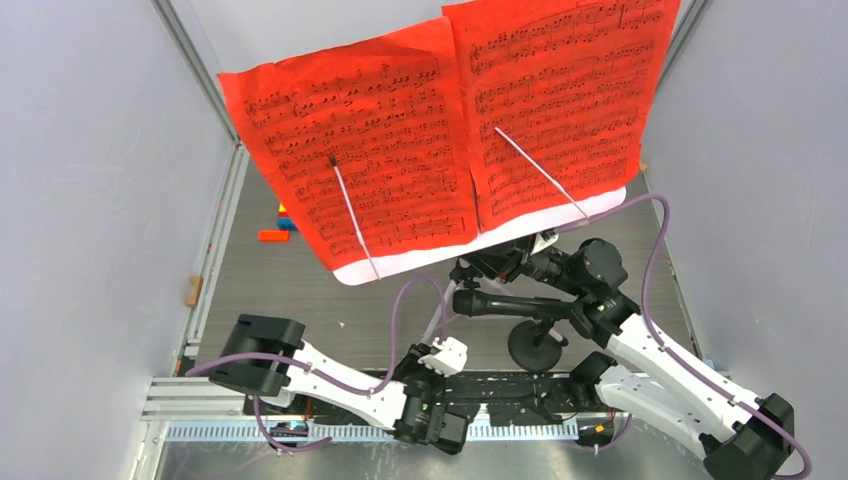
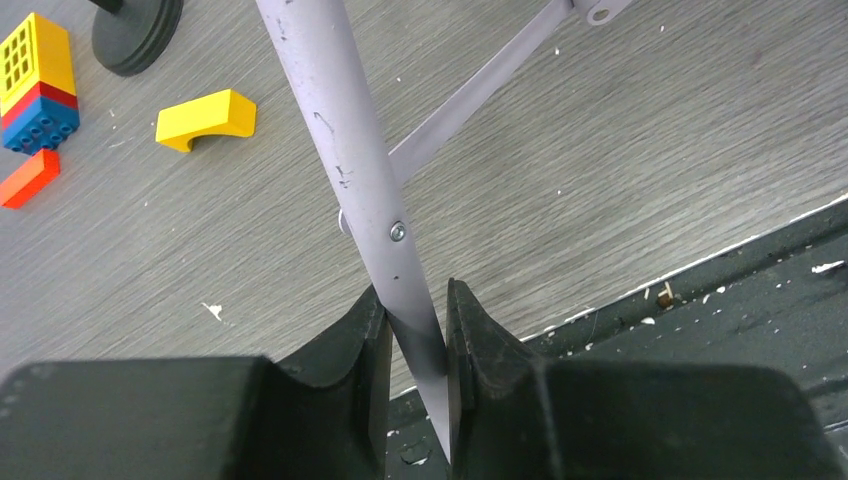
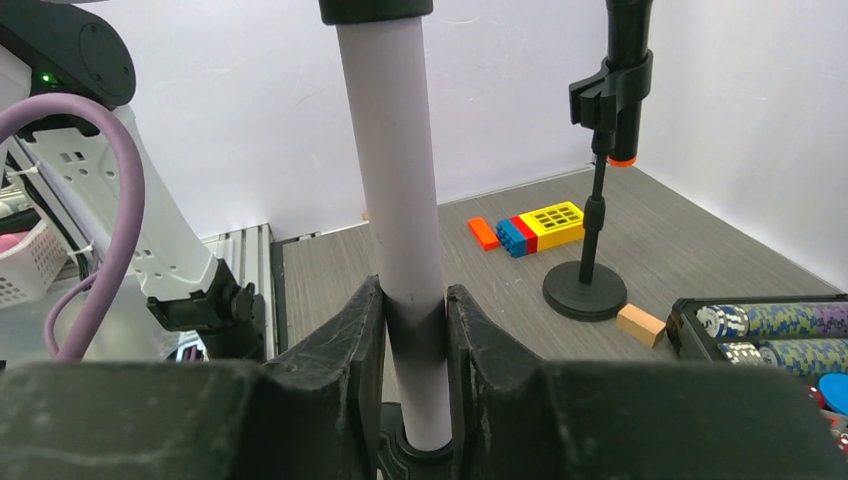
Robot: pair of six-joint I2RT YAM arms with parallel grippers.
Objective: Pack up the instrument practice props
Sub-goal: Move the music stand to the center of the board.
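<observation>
The table was grey with thin lines like wood. A yellow, red and blue block stack lay on it. A flat orange block lay just beside the stack, and a yellow arch block lay near. A round black base stood close to them. A small tan block lay between that base and a black case of chips. A second round base sat near the arms.

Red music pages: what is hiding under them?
Under the red pages the white rack shows only its bottom edge. Some toy blocks peek out at the left. Most of the rack is hidden.
</observation>
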